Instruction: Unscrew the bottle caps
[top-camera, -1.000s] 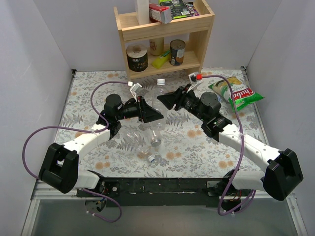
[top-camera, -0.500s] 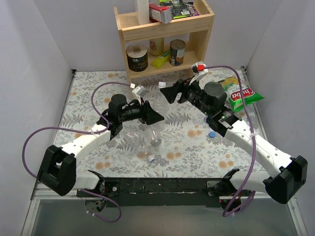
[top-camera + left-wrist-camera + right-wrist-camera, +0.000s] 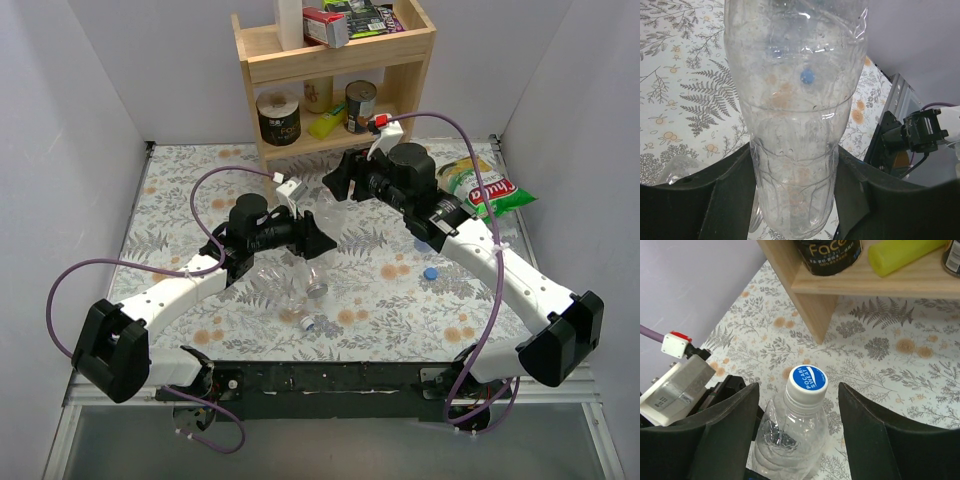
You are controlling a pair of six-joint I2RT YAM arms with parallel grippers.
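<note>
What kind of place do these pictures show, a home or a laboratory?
Most likely a robot test booth dressed as a pantry corner: plain panel walls surround the floral tabletop, and a wooden shelf at the back holds tin cans.
</note>
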